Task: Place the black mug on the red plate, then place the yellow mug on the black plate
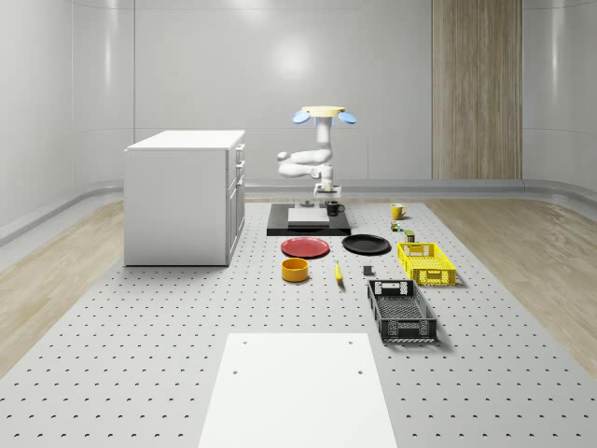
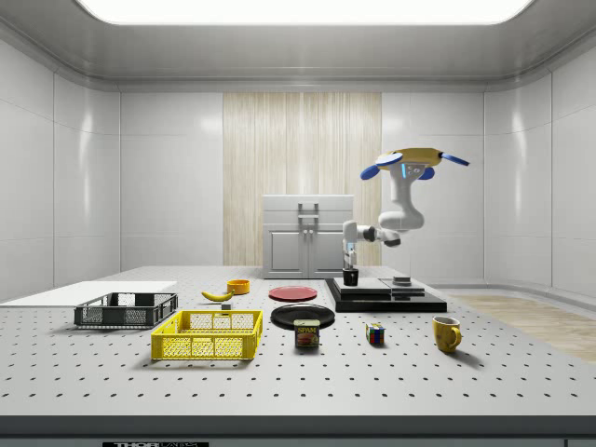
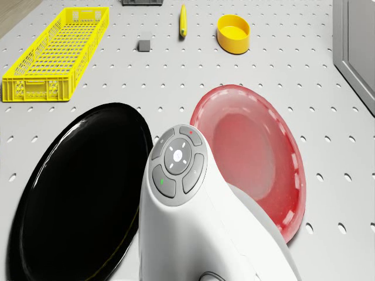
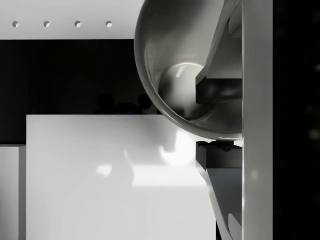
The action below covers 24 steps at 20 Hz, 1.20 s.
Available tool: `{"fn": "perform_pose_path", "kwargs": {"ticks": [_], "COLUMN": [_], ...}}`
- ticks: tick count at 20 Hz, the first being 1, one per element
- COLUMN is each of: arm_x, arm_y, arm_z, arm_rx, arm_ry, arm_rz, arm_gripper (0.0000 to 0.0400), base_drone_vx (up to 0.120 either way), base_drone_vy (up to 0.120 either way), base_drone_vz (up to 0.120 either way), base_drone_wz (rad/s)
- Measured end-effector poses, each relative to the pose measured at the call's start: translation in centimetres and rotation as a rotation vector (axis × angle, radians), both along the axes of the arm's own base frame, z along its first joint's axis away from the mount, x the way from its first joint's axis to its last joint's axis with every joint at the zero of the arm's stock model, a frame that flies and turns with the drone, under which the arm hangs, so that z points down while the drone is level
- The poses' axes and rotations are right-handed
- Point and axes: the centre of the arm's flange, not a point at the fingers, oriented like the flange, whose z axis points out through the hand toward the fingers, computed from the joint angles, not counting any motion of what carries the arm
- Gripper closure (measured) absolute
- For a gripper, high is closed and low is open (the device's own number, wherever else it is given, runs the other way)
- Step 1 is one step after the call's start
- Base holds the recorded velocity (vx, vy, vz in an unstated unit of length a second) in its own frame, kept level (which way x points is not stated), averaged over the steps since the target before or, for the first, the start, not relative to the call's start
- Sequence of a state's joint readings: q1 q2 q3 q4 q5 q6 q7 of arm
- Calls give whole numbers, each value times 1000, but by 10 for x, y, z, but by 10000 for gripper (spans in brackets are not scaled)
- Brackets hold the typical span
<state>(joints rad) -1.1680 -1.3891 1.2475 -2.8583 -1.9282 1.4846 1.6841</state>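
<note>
The black mug (image 1: 334,207) is held above the dark platform (image 1: 280,227) at the back of the table. My gripper (image 1: 327,195) reaches down onto it from above; in the wrist view my gripper (image 4: 220,122) is shut on the mug's (image 4: 170,60) wall, one finger (image 4: 220,91) inside and one outside. The drone (image 1: 322,114) hovers over the platform. Just in front of it lie the red plate (image 1: 306,246) and the black plate (image 1: 366,245). The yellow mug (image 1: 397,212) stands apart, toward the whole-scene view's right.
A white cabinet (image 1: 185,196) stands at the whole-scene view's left. In front of the plates are an orange bowl (image 1: 295,270), a banana (image 1: 338,273), a yellow crate (image 1: 425,262) and a black crate (image 1: 401,310). A can (image 2: 306,332) and a cube (image 2: 374,333) sit near the yellow mug.
</note>
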Motion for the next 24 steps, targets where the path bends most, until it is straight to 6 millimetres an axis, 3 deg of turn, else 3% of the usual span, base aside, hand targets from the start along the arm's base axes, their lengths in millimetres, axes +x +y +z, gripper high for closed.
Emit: {"fn": "perform_pose_path", "kwargs": {"ticks": [24], "arm_x": [0], "arm_y": [0], "arm_z": [0], "arm_rx": [0], "arm_ry": [0], "arm_rz": [0], "arm_gripper": [290], "base_drone_vx": [120], "base_drone_vy": [-120], "base_drone_vz": [0], "base_drone_wz": [0]}}
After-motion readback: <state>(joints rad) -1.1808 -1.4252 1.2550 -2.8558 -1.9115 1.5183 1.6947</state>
